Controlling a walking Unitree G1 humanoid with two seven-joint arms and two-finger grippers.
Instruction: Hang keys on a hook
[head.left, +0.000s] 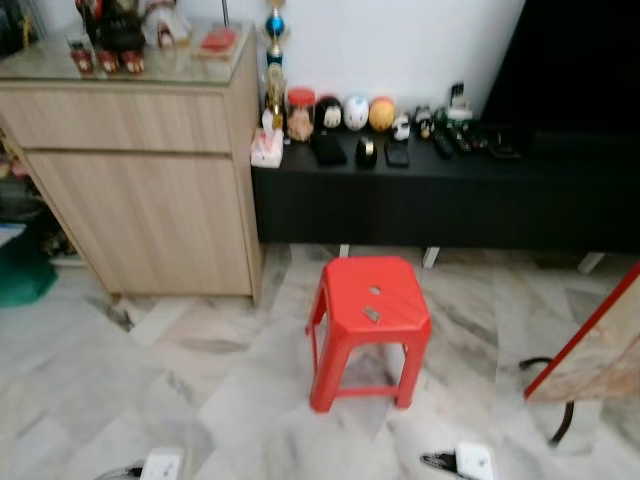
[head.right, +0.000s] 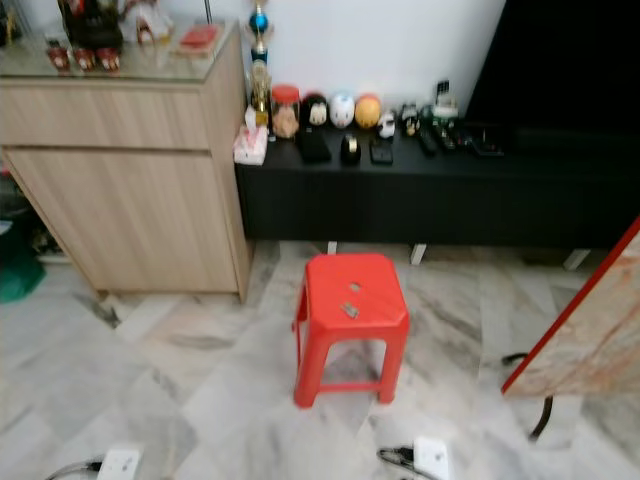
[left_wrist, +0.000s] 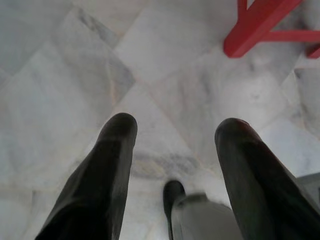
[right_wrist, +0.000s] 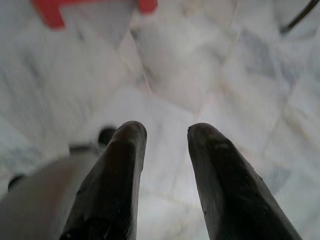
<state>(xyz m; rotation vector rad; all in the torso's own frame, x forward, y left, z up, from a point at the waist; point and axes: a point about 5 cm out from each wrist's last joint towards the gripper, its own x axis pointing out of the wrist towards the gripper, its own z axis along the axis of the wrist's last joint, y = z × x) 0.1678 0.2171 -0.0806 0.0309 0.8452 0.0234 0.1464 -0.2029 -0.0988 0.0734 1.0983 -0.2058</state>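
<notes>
Both grippers hung low over the marble floor (head.left: 200, 400); the left gripper (left_wrist: 175, 135) had its fingers spread wide with nothing between them, the right gripper (right_wrist: 165, 135) a narrower gap, also empty. The keys looked like that small grey thing on the red stool (head.left: 370, 305), though it was too blurry to be sure. No hook anywhere I could make out, so the robot could've ended up hunting for one.

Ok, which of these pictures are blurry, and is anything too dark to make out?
Both eye views are soft, the small item on the stool unreadable, the upper right corner black. The left wrist view is fairly sharp on the left gripper; the right wrist view blurs the floor behind the right gripper.
</notes>
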